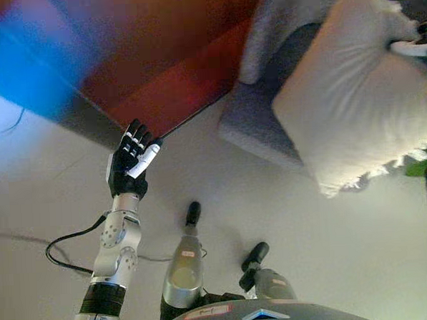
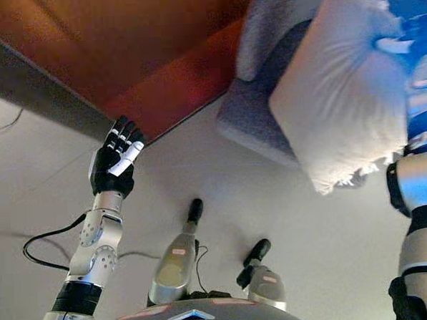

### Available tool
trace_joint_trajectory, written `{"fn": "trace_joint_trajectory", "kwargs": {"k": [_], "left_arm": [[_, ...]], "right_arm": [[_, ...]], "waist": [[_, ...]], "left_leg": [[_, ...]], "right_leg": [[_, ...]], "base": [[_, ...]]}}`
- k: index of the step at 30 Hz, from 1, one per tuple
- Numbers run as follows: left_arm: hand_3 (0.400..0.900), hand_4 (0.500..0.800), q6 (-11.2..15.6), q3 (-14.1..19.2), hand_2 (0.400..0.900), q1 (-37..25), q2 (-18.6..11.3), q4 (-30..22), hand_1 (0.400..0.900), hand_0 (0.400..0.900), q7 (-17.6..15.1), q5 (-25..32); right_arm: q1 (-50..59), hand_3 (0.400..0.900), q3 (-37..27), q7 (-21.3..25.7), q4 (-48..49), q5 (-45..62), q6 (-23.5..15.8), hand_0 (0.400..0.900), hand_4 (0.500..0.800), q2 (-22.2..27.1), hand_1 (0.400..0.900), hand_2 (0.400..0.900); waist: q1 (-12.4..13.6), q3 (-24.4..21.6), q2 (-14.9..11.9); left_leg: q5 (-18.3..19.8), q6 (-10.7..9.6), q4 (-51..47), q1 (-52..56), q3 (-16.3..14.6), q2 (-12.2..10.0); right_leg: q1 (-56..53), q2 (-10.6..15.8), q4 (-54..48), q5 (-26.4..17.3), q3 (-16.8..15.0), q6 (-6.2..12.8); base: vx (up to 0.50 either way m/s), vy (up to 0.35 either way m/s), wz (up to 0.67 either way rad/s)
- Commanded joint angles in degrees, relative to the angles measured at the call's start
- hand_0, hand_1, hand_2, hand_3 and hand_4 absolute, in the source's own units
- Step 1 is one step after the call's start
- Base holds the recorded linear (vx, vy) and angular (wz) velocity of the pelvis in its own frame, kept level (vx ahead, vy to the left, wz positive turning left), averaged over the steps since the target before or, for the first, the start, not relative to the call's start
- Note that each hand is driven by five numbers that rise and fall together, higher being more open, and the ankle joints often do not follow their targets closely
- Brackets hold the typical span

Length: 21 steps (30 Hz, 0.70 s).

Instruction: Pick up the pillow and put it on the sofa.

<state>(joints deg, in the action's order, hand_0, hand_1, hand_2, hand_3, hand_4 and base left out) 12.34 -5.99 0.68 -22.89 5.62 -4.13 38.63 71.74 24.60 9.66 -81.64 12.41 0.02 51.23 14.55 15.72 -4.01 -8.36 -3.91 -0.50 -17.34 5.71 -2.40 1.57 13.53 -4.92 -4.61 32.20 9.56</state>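
Right hand (image 1: 416, 43) grips the cream pillow (image 1: 356, 88) at upper right, over the grey sofa (image 1: 258, 122); left hand (image 1: 131, 159) hangs open, centre-left.

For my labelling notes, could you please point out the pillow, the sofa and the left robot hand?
pillow (image 1: 349, 88): left eye view, middle of its face.
sofa (image 1: 258, 125): left eye view, grey seat edge.
left robot hand (image 1: 131, 161): left eye view, back of the hand.

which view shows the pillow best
The right eye view: the whole cream pillow shows, held up over the grey sofa, with the right arm coming up beside it. In the left eye view the pillow reaches the picture's right edge, and only the fingertips of the right hand show there.
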Motion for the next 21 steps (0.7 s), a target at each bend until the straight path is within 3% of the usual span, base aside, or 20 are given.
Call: {"fn": "trace_joint_trajectory", "kwargs": {"k": [1,12,17,21], "left_arm": [[0.9,0.8,4.1,-3.1,0.9,-4.1,-3.1,-11.7,0.9,0.9,2.5,0.7],[0.9,0.8,2.9,-3.3,0.9,-2.8,-2.6,-8.8,0.9,0.9,1.2,-0.9],[0.9,0.8,2.2,-2.5,0.9,-2.5,-2.0,-6.9,0.9,0.9,0.8,-2.5],[0.9,0.8,1.8,-0.3,0.9,-1.8,-1.0,-5.9,0.9,0.9,-0.2,-4.0]], "right_arm": [[13.1,0.9,4.1,6.2,6.0,4.9,-3.0,0.9,0.8,7.7,0.9,0.9],[5.2,0.9,-1.2,7.9,14.0,6.2,-5.9,0.9,0.8,2.7,0.9,0.9],[-0.5,0.9,-5.1,7.6,24.1,8.9,-8.4,0.9,0.8,0.1,0.9,0.9],[-9.4,0.9,-9.7,7.7,38.3,8.0,-10.0,0.9,0.8,-3.1,0.9,0.9]], "waist": [[2.5,-3.8,-0.9],[0.4,-5.7,-1.9],[-2.4,-7.2,-3.0],[-5.4,-8.0,-2.9]], "left_leg": [[2.3,-3.7,-1.8,5.7,0.1,-4.2],[7.8,-2.7,4.5,8.4,-0.7,-3.1],[9.5,-2.3,5.6,10.3,-2.3,-2.7],[10.4,-1.8,5.6,12.7,-4.7,-3.2]], "right_leg": [[1.3,3.6,0.6,-5.7,-1.3,3.55],[-3.7,4.2,0.4,-4.6,-2.8,2.99],[-4.7,4.6,0.3,-4.9,-4.7,2.94],[-4.8,4.8,0.3,-5.1,-6.8,2.87]], "base": [[0.05,-0.009,0.06],[0.05,0.013,-0.13],[0.04,0.05,-0.27],[0.03,0.073,-0.45]]}}
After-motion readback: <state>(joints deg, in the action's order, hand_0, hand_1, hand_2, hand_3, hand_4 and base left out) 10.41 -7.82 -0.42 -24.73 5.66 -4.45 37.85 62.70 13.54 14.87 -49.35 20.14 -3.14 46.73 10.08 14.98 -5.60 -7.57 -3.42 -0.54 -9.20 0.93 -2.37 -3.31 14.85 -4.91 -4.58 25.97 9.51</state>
